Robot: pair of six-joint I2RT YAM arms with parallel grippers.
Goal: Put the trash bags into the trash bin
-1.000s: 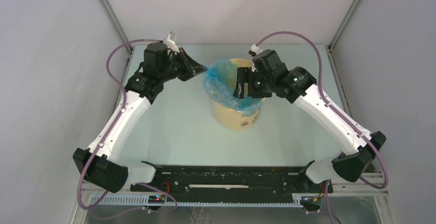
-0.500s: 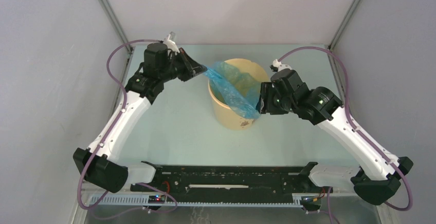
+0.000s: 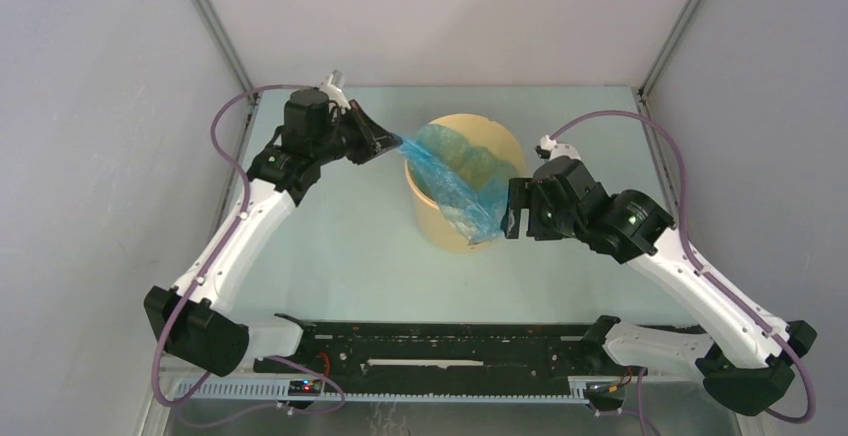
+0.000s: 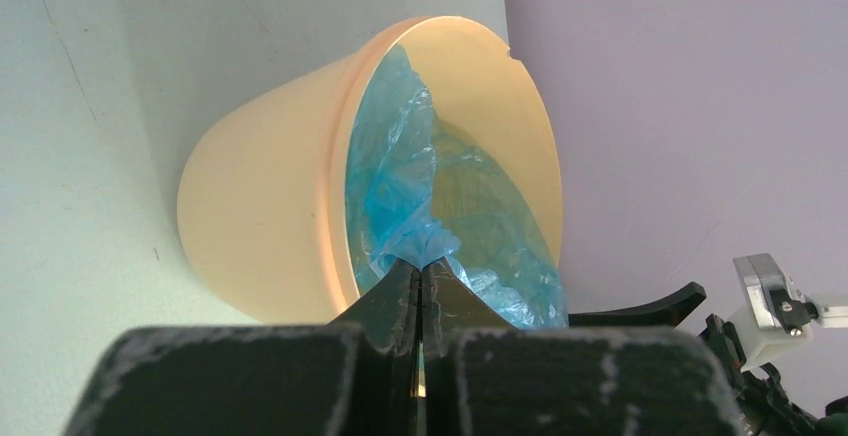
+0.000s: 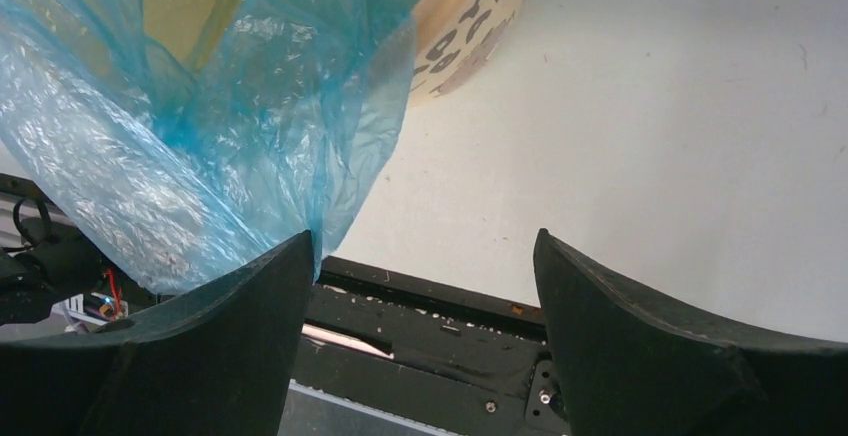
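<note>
The pale yellow-tan trash bin (image 3: 437,224) stands mid-table. The light-blue trash bag (image 3: 462,178) lies partly inside it and hangs over the near-right rim. My left gripper (image 3: 396,142) is at the bin's far-left rim, shut on a bunched edge of the bag. In the left wrist view, the gripper (image 4: 421,268) pinches the bag (image 4: 400,171) in front of the bin's mouth (image 4: 255,216). My right gripper (image 3: 511,212) is open beside the bin's right side. In the right wrist view (image 5: 422,238), the bag (image 5: 190,136) brushes its left finger (image 5: 250,296), and the lettered bin wall (image 5: 470,26) is above.
A black rail (image 3: 450,341) runs along the table's near edge, between the arm bases. Grey walls and metal frame posts (image 3: 215,26) enclose the pale table (image 3: 340,246).
My right arm has drawn back from over the bin to its right side and nearer the front. The bag now stretches over the near-right rim. The left gripper has barely moved.
</note>
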